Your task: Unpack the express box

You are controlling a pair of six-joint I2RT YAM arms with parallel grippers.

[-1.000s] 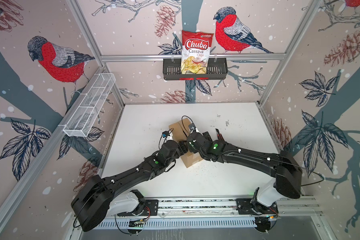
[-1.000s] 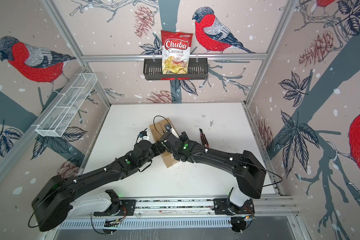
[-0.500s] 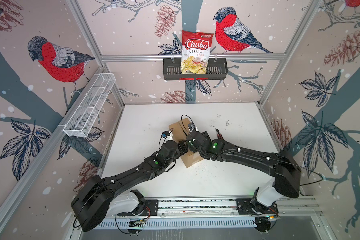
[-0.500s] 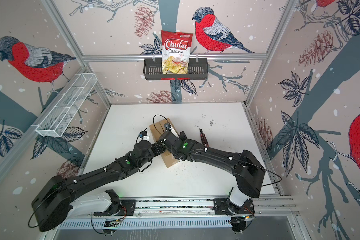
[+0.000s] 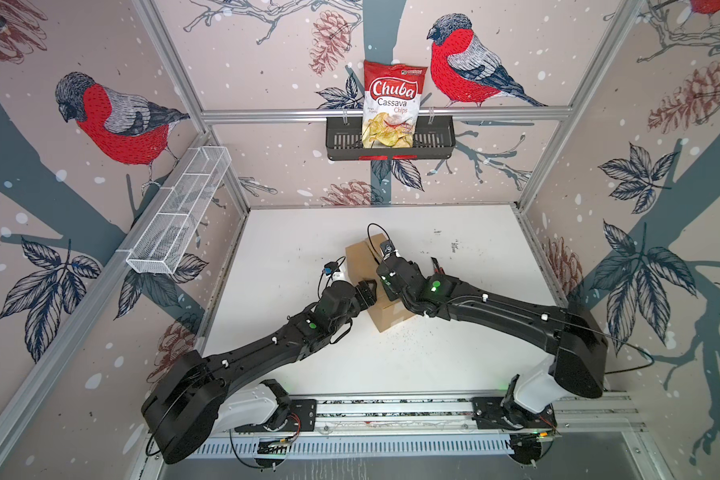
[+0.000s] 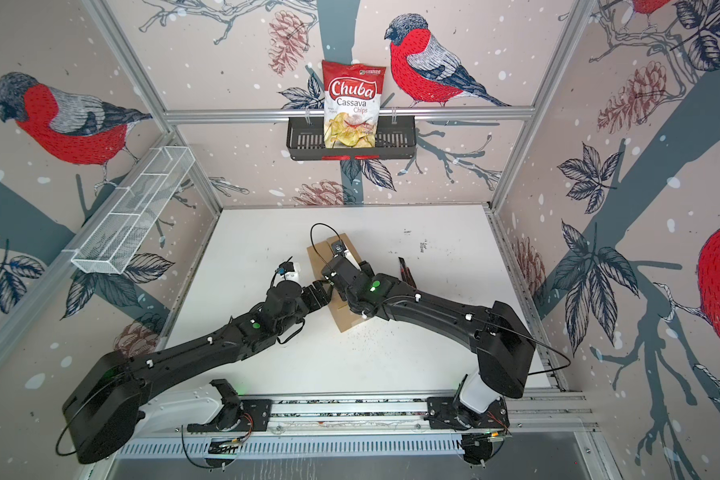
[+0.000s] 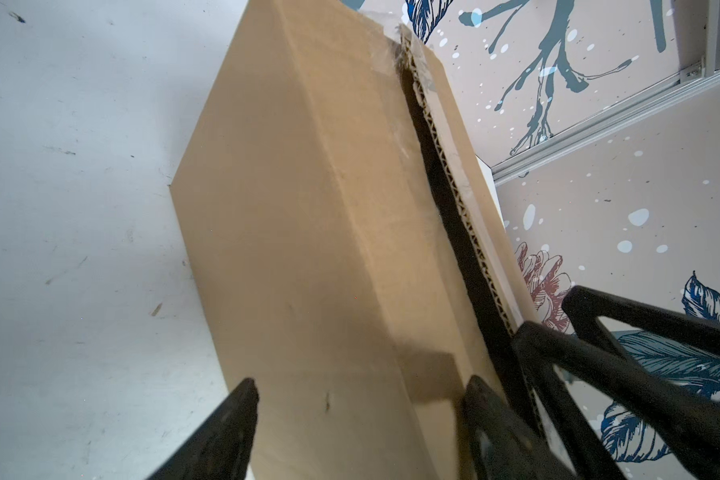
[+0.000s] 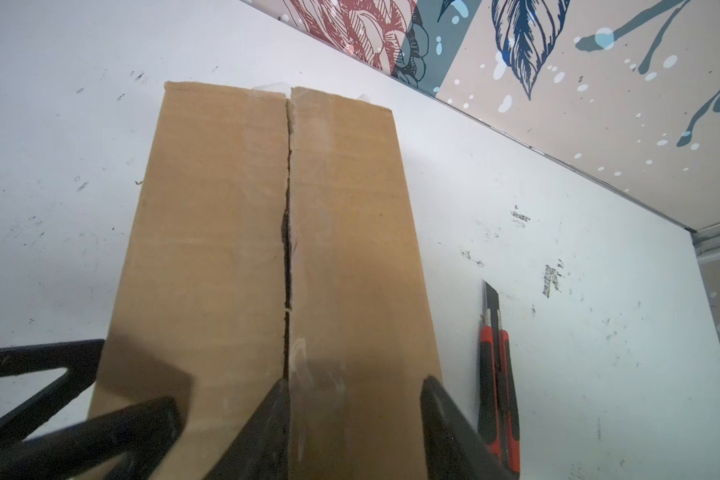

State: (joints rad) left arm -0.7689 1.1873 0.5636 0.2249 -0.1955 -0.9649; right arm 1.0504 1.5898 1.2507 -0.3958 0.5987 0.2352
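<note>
The brown cardboard express box (image 5: 360, 261) is crowded by the spread-open left gripper (image 7: 360, 386) and the right gripper (image 8: 356, 382), hold indiscernible. A red-black utility knife (image 8: 499, 374) is seen just right.

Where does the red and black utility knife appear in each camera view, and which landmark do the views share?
In a top view: utility knife on the table, right of the express box.
In a top view: the knife, same place.
Left wrist: not in it.
Right wrist: on the table alongside the box.
Shared landmark: the express box.
</note>
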